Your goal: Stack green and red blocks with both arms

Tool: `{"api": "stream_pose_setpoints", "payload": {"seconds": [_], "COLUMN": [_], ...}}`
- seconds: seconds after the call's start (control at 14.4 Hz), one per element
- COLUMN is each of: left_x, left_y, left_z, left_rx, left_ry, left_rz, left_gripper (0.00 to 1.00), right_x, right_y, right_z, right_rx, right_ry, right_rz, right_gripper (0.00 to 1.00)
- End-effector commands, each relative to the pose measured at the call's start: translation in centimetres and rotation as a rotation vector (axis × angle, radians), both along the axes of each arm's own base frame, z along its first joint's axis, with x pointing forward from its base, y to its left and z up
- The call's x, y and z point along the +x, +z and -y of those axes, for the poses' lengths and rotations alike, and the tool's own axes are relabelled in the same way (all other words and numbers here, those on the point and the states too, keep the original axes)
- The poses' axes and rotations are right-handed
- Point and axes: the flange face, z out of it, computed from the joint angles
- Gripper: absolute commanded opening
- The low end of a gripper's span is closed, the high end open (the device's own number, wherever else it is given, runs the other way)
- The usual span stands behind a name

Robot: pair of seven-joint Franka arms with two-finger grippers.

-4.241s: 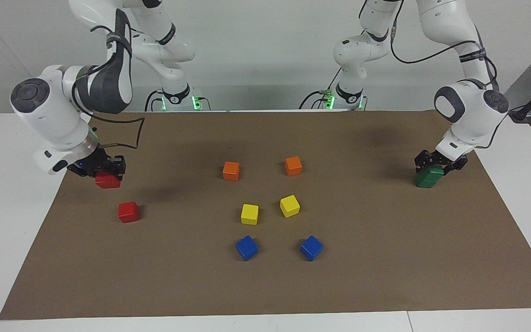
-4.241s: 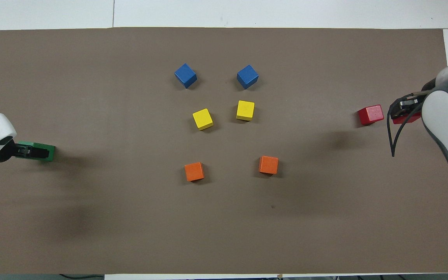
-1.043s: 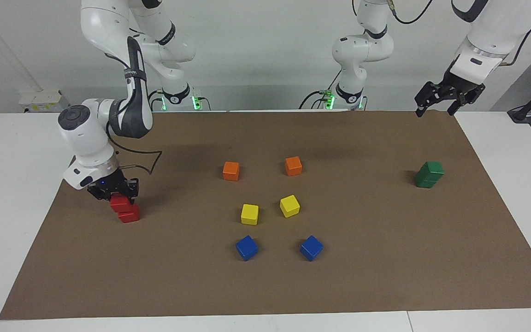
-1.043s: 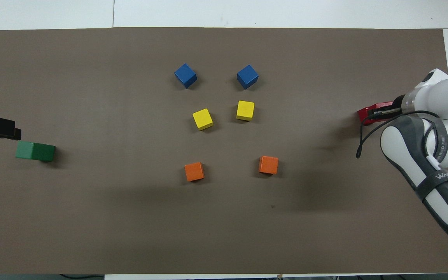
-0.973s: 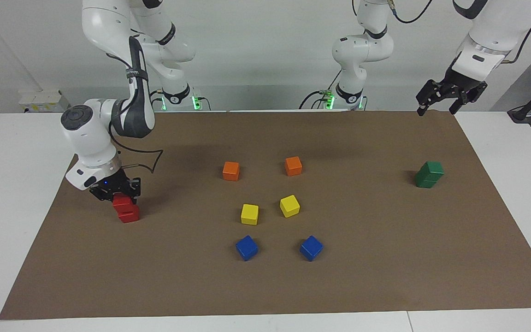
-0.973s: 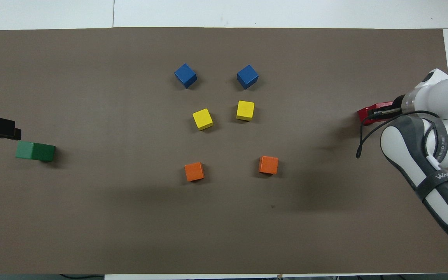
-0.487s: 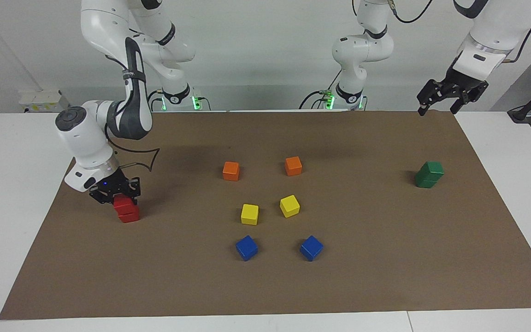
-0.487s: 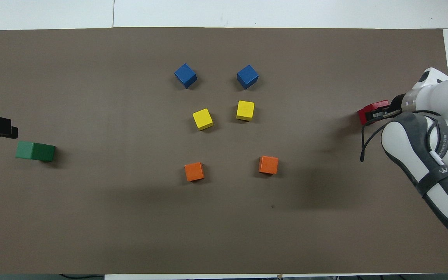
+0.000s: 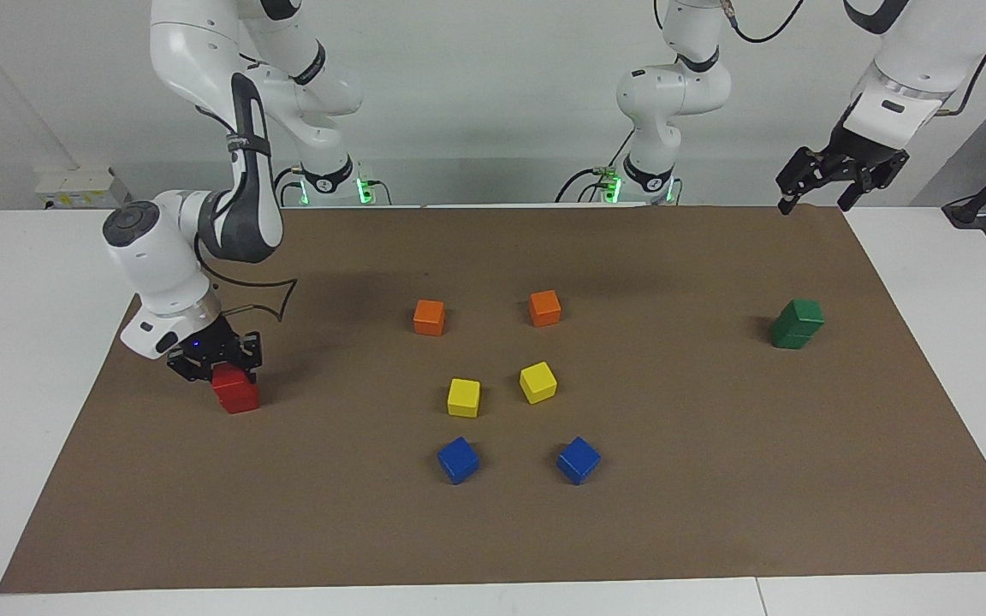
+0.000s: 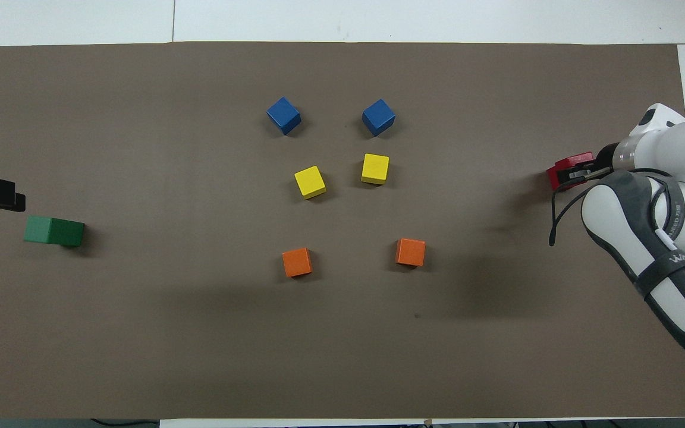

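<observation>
Red upper cube (image 9: 230,380) sits clamped in the right gripper (image 9: 214,364) at frame left for alignment; left gripper (image 9: 829,183), upper right, waits spread apart, green stack (image 9: 797,323) done.

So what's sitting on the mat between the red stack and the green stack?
Six cubes: two orange, two yellow, two blue, between red stack and green stack, clearest overhead.

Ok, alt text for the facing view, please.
The right claw is shut on the upper red block of a two-block stack. The left claw hangs open, raised above the finished green stack; orange, yellow and blue cubes lie mid-mat.
</observation>
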Motion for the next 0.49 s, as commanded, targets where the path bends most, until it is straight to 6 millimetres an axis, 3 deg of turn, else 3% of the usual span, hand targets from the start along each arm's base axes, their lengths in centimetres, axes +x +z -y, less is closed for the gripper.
{"api": "stream_pose_setpoints", "payload": {"seconds": [0.0, 0.42], "left_x": [-0.18, -0.28], "left_y": [0.71, 0.92], "left_z": [-0.33, -0.40], "left_rx": [0.013, 0.035], "left_ry": [0.005, 0.004], "left_rz": [0.010, 0.018], "left_gripper": [1.00, 1.00], "right_x": [0.27, 0.18], "right_y": [0.10, 0.09], "right_z": [0.21, 0.85], "right_rx": [0.018, 0.017], "right_ry": [-0.019, -0.030], "right_rz": [0.024, 0.022], "right_gripper": [0.00, 0.00]}}
